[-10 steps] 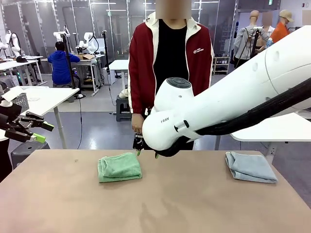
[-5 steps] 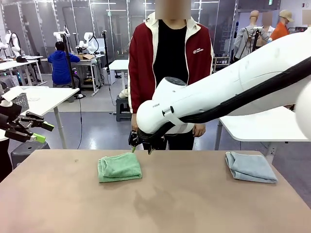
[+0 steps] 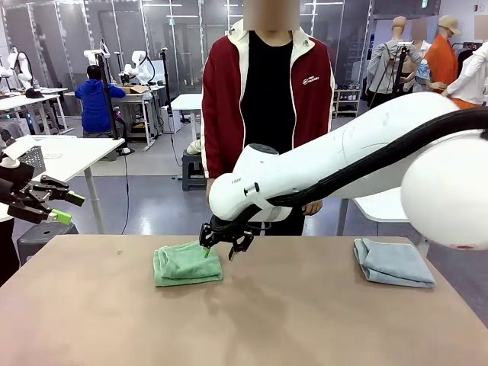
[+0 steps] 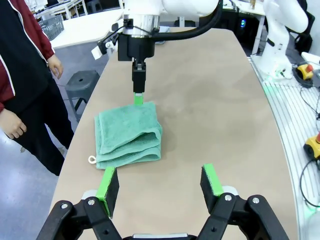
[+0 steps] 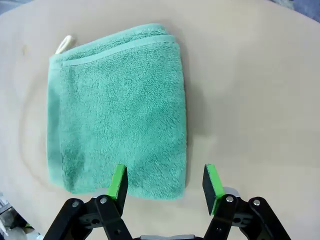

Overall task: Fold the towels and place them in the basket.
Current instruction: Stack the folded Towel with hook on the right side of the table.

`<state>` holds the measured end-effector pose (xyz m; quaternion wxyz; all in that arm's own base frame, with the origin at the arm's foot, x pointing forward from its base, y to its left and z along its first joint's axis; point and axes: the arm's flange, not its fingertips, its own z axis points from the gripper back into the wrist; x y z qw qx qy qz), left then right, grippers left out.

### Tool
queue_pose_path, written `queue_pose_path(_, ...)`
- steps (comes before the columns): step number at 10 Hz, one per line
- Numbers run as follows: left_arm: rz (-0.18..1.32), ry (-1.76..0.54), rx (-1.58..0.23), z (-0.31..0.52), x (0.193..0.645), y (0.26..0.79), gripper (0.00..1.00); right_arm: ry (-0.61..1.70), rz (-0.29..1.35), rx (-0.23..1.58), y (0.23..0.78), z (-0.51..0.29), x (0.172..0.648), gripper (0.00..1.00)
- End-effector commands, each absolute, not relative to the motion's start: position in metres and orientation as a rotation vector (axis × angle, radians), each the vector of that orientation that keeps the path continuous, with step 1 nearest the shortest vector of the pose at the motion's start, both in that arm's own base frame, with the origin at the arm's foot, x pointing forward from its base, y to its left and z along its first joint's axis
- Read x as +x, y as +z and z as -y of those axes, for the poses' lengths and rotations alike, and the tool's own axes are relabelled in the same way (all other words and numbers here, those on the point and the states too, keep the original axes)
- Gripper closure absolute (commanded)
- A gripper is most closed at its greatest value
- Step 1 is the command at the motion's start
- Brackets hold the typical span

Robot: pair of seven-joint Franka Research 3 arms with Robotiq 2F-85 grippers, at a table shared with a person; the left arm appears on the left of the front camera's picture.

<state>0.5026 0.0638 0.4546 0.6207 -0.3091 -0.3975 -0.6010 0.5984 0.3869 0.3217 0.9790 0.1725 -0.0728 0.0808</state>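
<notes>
A folded green towel (image 3: 187,263) (image 4: 129,135) (image 5: 117,105) lies left of the table's middle, with its white loop at one corner. My right gripper (image 3: 219,248) (image 5: 165,182) hangs open just above the towel's far right edge, one pad over the cloth and one beyond it; it also shows in the left wrist view (image 4: 137,95). A folded pale blue-grey towel (image 3: 393,263) rests at the table's right. Off the table's left end, my left gripper (image 3: 69,207) (image 4: 160,181) stands open and holds nothing. A dark grey lattice basket (image 3: 30,158) (image 4: 52,25) sits on a white side table to the left.
A person in a red jacket (image 3: 267,99) stands at the far side of the brown table (image 3: 290,320), hands down by their sides. My right arm (image 3: 335,164) stretches across the middle from the right.
My right arm has swung left and down, bringing its gripper from above the table's far edge to the green towel's edge. The left gripper and both towels have stayed put.
</notes>
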Motion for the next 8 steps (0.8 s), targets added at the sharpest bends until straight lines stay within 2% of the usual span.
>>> queue_pose_path(1, 0.912, -1.387, -0.71, -0.063, 0.498, 0.455, 0.16, 0.155, 0.147, 0.339, 0.323, -0.403, 0.609, 0.24)
queue_pose_path(8, 0.912, -1.387, -0.71, -0.063, 0.498, 0.455, 0.16, 0.166, 0.144, 0.278, 0.306, -0.414, 0.634, 0.24)
